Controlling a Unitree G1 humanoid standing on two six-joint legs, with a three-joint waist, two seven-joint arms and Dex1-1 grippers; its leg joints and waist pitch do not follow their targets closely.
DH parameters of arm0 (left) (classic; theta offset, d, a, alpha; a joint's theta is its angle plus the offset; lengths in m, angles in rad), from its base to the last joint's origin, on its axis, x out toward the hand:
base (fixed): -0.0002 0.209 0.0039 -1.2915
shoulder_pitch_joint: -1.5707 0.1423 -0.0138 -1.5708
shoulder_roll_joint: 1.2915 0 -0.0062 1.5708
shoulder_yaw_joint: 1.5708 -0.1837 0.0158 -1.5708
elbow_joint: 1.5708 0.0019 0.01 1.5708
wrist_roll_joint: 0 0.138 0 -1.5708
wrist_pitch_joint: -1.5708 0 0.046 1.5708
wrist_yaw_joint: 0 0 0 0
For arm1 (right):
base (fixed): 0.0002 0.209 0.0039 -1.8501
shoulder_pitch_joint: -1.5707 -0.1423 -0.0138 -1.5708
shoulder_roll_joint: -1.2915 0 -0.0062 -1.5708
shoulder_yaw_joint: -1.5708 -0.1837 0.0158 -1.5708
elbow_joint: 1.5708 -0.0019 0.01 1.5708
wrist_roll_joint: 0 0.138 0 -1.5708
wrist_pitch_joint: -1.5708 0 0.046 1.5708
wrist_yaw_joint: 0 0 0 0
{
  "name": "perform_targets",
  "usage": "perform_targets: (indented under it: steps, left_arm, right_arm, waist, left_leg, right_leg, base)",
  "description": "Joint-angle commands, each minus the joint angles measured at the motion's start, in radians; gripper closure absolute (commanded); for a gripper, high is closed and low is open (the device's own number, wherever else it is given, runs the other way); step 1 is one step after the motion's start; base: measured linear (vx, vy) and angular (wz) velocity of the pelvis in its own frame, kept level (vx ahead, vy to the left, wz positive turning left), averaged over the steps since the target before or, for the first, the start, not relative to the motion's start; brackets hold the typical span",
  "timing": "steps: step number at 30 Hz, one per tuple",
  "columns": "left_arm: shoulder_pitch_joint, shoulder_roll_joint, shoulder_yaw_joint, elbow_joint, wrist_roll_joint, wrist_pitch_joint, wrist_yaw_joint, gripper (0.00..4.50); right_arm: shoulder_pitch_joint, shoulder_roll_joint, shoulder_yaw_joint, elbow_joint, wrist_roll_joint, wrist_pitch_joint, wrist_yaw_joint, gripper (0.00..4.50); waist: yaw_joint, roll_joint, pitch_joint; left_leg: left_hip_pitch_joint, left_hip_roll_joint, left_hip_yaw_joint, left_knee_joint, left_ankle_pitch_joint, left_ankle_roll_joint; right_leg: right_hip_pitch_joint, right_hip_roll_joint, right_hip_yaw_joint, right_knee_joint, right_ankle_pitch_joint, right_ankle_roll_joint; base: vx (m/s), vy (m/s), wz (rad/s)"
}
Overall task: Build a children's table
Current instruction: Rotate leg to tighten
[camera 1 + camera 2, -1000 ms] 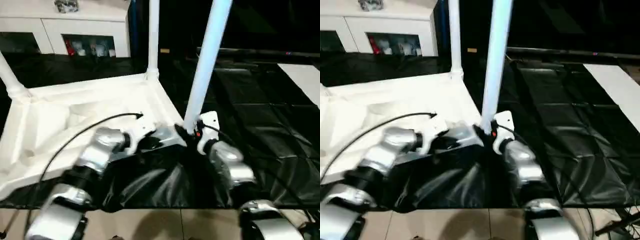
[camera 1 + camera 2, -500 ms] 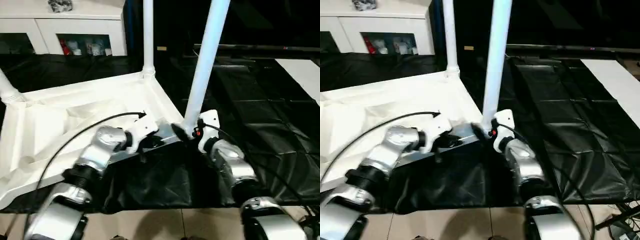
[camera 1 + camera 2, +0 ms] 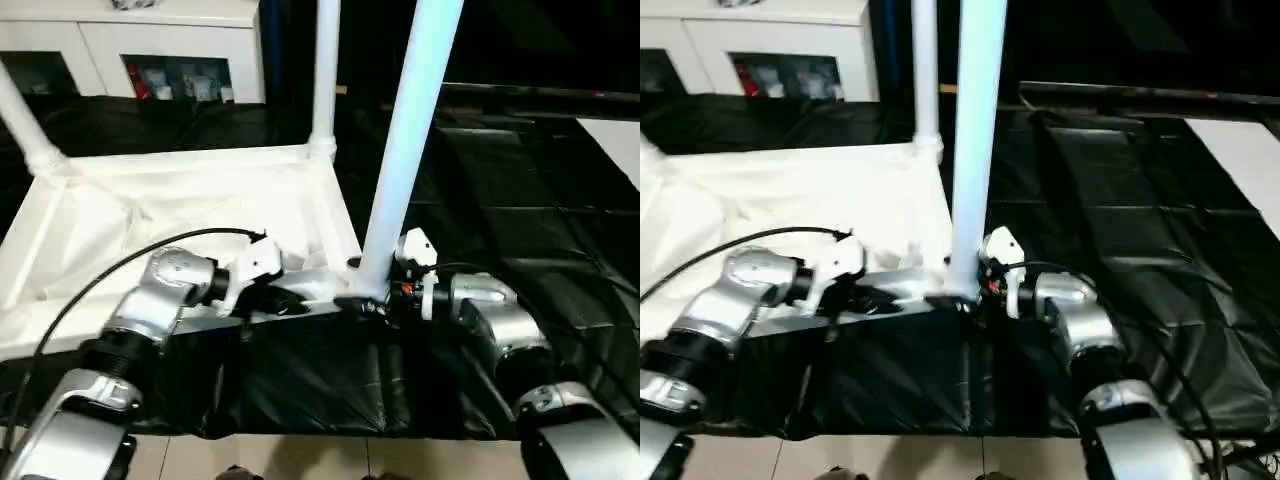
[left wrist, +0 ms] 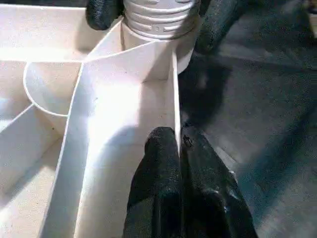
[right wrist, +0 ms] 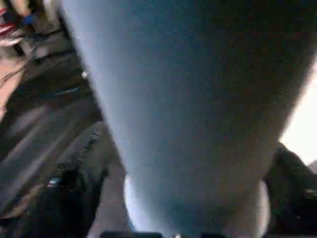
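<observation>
Top point(image 3: 180, 210) lying upside down on the black-covered table point(image 3: 520, 230), ribbed underside facing up. Three legs standing upright in corner sockets: far-left leg point(image 3: 25, 125), far leg point(image 3: 325, 75), near leg point(image 3: 410, 140). Left gripper point(image 4: 181, 148) clenching the top's thin near edge wall, fingers point(image 4: 158, 168) pressing together over it, just beside the near corner socket. Right gripper point(image 3: 368, 297) reaching around the base of the near leg, black fingers point(image 4: 218, 22) sitting on either side of the threaded end above the socket; firm grasp or merely straddling: cannot tell.
</observation>
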Motion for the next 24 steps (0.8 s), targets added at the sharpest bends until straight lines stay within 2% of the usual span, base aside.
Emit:
perform_targets:
  steps: [1,4,6,7,11,12,14,15,17,18,20,21,22,23,24]
  left_arm:
    - [0.006,-0.005,-0.035,-0.003,-0.010,-0.009,-0.052,4.50]
    - [0.005,0.005,-0.040,0.004,-0.007,-0.016,-0.066,4.50]
    - [0.005,0.011,-0.041,0.009,-0.003,-0.020,-0.073,4.50]
    - [0.005,0.013,-0.040,0.010,-0.002,-0.020,-0.073,4.50]
    - [0.004,0.008,-0.032,0.014,-0.005,-0.017,-0.049,4.50]
    - [0.002,-0.011,-0.027,0.021,0.003,-0.011,-0.001,4.50]
    - [0.002,-0.011,-0.027,0.021,0.003,-0.011,-0.001,4.50]
    - [0.001,-0.016,-0.026,0.026,0.008,-0.012,0.015,4.50]
    - [-0.015,-0.054,-0.016,0.040,0.034,0.028,0.130,4.50]
    - [-0.017,-0.060,-0.013,0.041,0.035,0.032,0.143,4.50]
    - [-0.034,-0.131,0.007,0.030,0.043,0.091,0.275,4.50]
    - [-0.037,-0.143,0.009,0.028,0.044,0.100,0.296,4.50]
    - [-0.044,-0.172,0.012,0.028,0.052,0.115,0.346,4.50]
    - [-0.044,-0.174,0.012,0.028,0.053,0.116,0.350,4.50]
    - [-0.054,-0.209,0.008,0.035,0.067,0.124,0.404,4.50]
  right_arm:
    - [-0.020,0.009,0.047,0.008,-0.026,0.008,0.056,0.91]
    - [-0.028,0.008,0.050,0.016,-0.032,0.007,0.070,1.00]
    - [-0.028,0.007,0.054,0.016,-0.034,0.007,0.079,1.08]
    - [-0.026,0.009,0.056,0.014,-0.034,0.009,0.080,1.41]
    - [-0.002,0.015,0.055,-0.007,-0.019,0.028,0.077,1.56]
    - [0.029,0.033,0.039,-0.023,-0.006,0.032,0.021,1.65]
    - [0.029,0.033,0.039,-0.023,-0.006,0.032,0.021,1.65]
    - [0.034,0.038,0.033,-0.022,-0.004,0.028,0.001,1.70]
    - [0.045,0.078,-0.004,-0.001,-0.017,0.013,-0.158,1.72]
    - [0.044,0.083,-0.009,0.003,-0.019,0.014,-0.179,1.72]
    - [0.032,0.155,-0.078,0.046,-0.012,0.029,-0.420,1.72]
    - [0.030,0.167,-0.089,0.052,-0.009,0.034,-0.454,1.72]
    - [0.028,0.192,-0.095,0.063,-0.018,0.022,-0.524,1.73]
    - [0.028,0.194,-0.095,0.064,-0.019,0.021,-0.528,1.73]
    - [0.024,0.227,-0.095,0.078,-0.033,0.006,-0.610,1.74]
  waist:
    - [0.004,-0.007,-0.063]
    - [0.004,-0.008,-0.061]
    - [0.005,-0.012,-0.060]
    - [0.004,-0.011,-0.060]
    - [0.004,-0.010,-0.063]
    - [0.005,-0.008,-0.063]
    - [0.005,-0.010,-0.061]
    - [0.007,-0.008,-0.060]
    - [0.002,-0.008,-0.054]
    - [-0.002,-0.009,-0.050]
    - [-0.014,-0.009,-0.047]
    - [-0.014,-0.009,-0.047]
    - [-0.017,-0.009,-0.050]
    - [-0.019,-0.010,-0.048]
    - [-0.021,-0.012,-0.048]
  left_leg:
    - [0.014,0.043,-0.010,-0.062,-0.166,0.069]
    - [0.019,0.046,-0.012,-0.066,-0.195,0.034]
    - [0.020,0.045,-0.011,-0.066,-0.193,0.031]
    - [0.019,0.046,-0.011,-0.067,-0.194,0.030]
    - [0.018,0.044,-0.011,-0.065,-0.173,0.030]
    - [0.017,0.044,-0.011,-0.064,-0.167,0.033]
    - [0.018,0.044,-0.011,-0.066,-0.177,0.032]
    - [0.019,0.044,-0.011,-0.067,-0.187,0.028]
    - [0.026,0.045,-0.013,-0.072,-0.237,0.002]
    - [0.031,0.041,-0.018,-0.075,-0.290,-0.015]
    - [0.035,0.042,-0.028,-0.081,-0.343,-0.047]
    - [0.035,0.042,-0.028,-0.081,-0.343,-0.047]
    - [0.033,0.040,-0.032,-0.082,-0.352,-0.048]
    - [0.032,0.040,-0.031,-0.083,-0.355,-0.047]
    - [0.033,0.038,-0.031,-0.083,-0.368,-0.043]
  right_leg:
    - [0.048,-0.069,0.039,-0.060,-0.144,-0.271]
    - [0.046,-0.070,0.042,-0.065,-0.203,-0.253]
    - [0.044,-0.068,0.041,-0.064,-0.198,-0.253]
    - [0.045,-0.069,0.042,-0.064,-0.196,-0.253]
    - [0.049,-0.069,0.041,-0.059,-0.156,-0.259]
    - [0.049,-0.068,0.041,-0.059,-0.141,-0.262]
    - [0.049,-0.069,0.041,-0.060,-0.150,-0.261]
    - [0.049,-0.070,0.041,-0.063,-0.169,-0.257]
    - [0.039,-0.071,0.044,-0.074,-0.254,-0.239]
    - [0.037,-0.074,0.043,-0.085,-0.350,-0.221]
    - [0.032,-0.078,0.043,-0.098,-0.478,-0.176]
    - [0.032,-0.078,0.043,-0.098,-0.478,-0.176]
    - [0.035,-0.079,0.040,-0.102,-0.501,-0.156]
    - [0.034,-0.078,0.041,-0.103,-0.500,-0.153]
    - [0.031,-0.076,0.040,-0.106,-0.506,-0.146]
  base:
    - [0.000,0.000,0.00]
    - [0.000,0.000,0.00]
    - [0.000,0.000,0.00]
    - [0.000,0.000,0.00]
    - [0.000,0.000,0.00]
    - [0.000,0.000,0.00]
    - [0.000,0.000,0.00]
    - [0.000,0.000,0.00]
    - [0.000,0.000,0.00]
    - [0.000,0.000,0.00]
    - [0.000,0.000,0.00]
    - [-0.051,0.014,-0.04]
    - [0.000,0.000,0.00]
    - [0.000,0.000,0.00]
    - [0.000,0.000,0.00]
